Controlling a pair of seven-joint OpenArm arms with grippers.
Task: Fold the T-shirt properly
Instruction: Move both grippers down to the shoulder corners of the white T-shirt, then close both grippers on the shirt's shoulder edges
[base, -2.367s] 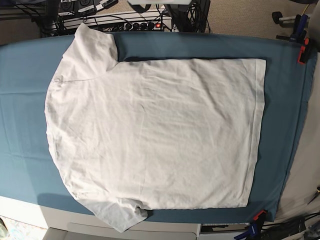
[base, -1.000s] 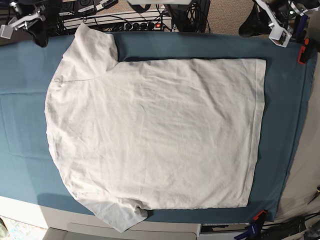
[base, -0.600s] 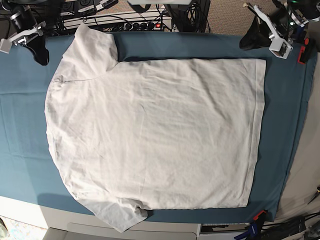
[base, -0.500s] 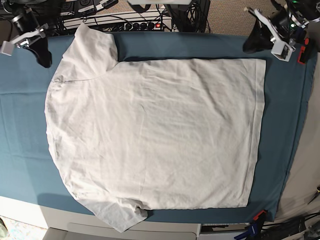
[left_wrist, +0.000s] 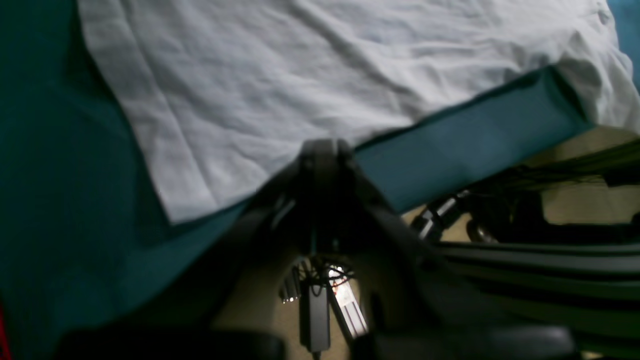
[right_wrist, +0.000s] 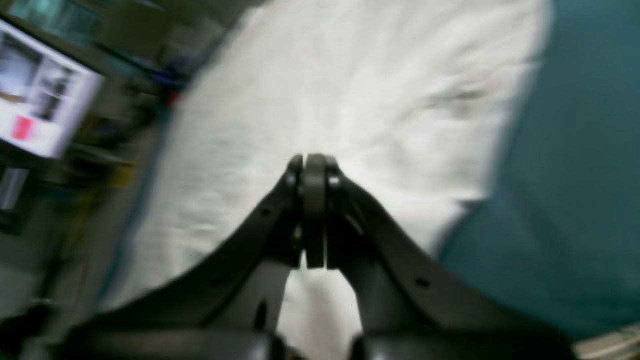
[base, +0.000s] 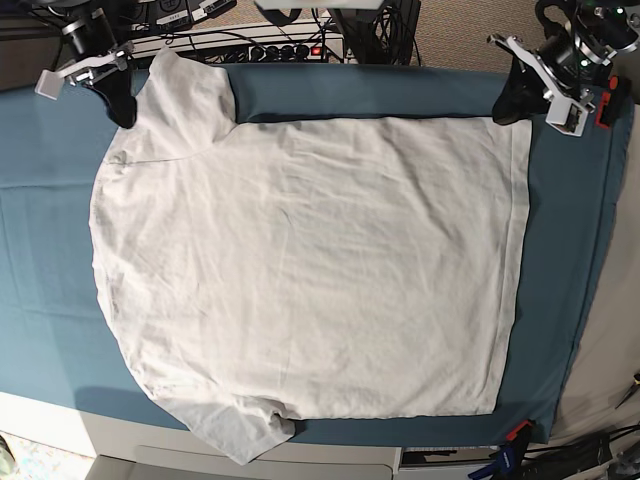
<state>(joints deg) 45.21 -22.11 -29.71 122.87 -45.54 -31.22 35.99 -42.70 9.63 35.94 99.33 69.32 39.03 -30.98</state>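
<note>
Base view: the T-shirt (base: 300, 260) is seen spread flat on the teal-covered desk (base: 570, 250). The left hand (base: 507, 108) is poised at the hem corner, the right hand (base: 122, 108) at the far sleeve; both are pressed closed, nothing held.

Shirt (base: 310, 265) lies flat, nothing on it; my grippers pass freely above. Bare blue cloth (base: 45, 250) strips along both sides give landing room. Cables and gear (base: 250, 35) crowd far edge; orange clamp (base: 606, 103) guards corner.
</note>
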